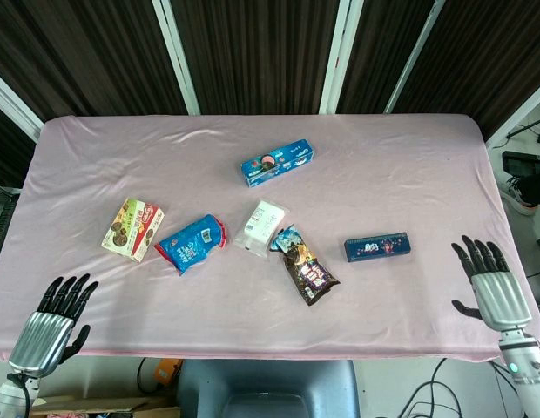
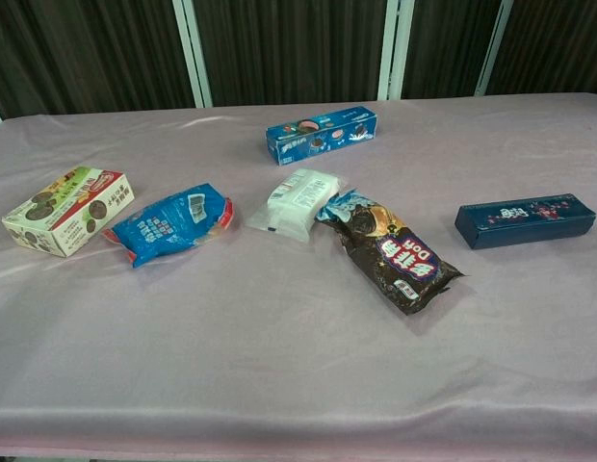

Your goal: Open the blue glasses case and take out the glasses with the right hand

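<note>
While the blue glasses case lies closed, the right hand (fingers spread, empty) hovers well apart.

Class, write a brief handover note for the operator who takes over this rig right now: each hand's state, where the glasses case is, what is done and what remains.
Left hand: open, holding nothing, at the near left table edge.
Right hand: open, holding nothing, at the near right edge, apart from the case.
Dark blue rectangular glasses case: lying flat and closed on the pink tablecloth, right of the dark brown snack bag. Glasses not visible.
Done: nothing yet; case untouched.
Left: reach the case with the right hand, open it, take out the glasses.
</note>
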